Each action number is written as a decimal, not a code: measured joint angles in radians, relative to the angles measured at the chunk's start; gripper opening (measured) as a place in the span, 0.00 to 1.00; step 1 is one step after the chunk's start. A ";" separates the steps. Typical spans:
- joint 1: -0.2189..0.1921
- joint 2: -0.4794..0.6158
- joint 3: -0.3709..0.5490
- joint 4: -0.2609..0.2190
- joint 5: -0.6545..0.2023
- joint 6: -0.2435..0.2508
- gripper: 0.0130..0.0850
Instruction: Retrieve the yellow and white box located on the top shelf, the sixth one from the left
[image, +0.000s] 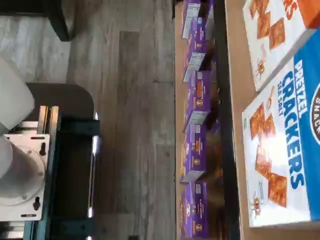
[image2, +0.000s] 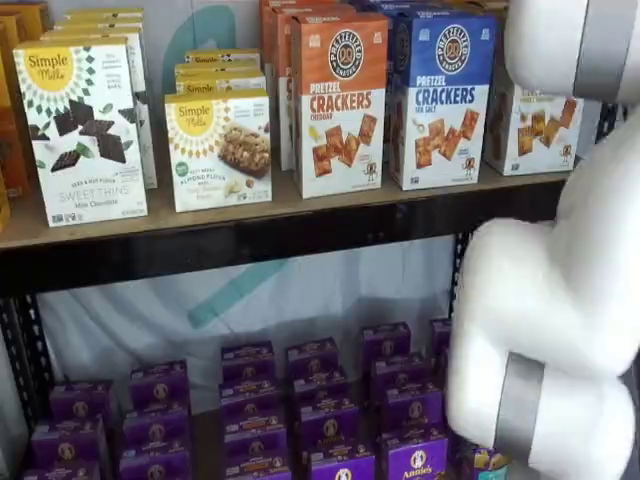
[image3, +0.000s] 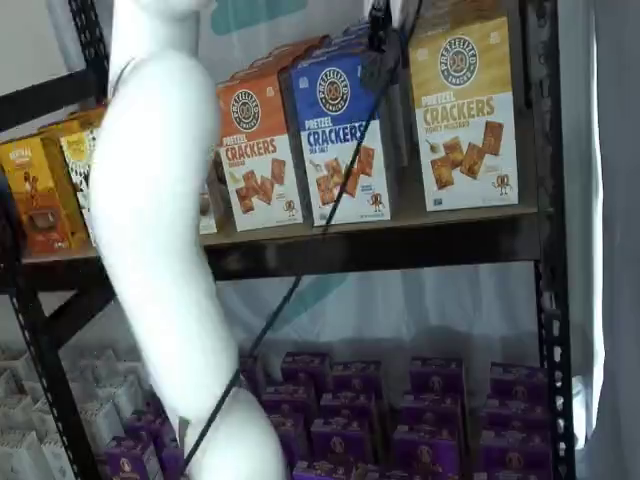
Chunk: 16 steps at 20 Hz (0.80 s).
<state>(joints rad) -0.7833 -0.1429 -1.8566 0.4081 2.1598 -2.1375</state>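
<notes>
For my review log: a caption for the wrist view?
Blue-and-white cracker box on the top shelf, purple boxes below.

You've got the yellow and white box (image3: 461, 115), brown squares on front; blue-and-white cracker box (image3: 343, 140); orange-and-white cracker box (image3: 258, 160). Top shelf (image2: 250, 215) tan, black rail. Purple boxes (image2: 330, 420) below. White arm (image3: 165, 250), grey wood floor (image: 130, 125).

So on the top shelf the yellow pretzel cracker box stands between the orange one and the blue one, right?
Not quite. The blue box is the middle one: the orange box stands on one side of it and the yellow and white box on the other, at the row's end on the top shelf. A shelf view shows this.
</notes>
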 joint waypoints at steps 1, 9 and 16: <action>0.015 0.008 -0.015 -0.029 0.019 -0.003 1.00; -0.010 -0.046 0.061 0.018 -0.017 -0.001 1.00; -0.083 -0.077 0.091 0.169 -0.113 0.014 1.00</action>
<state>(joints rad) -0.8667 -0.2201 -1.7658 0.5768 2.0470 -2.1239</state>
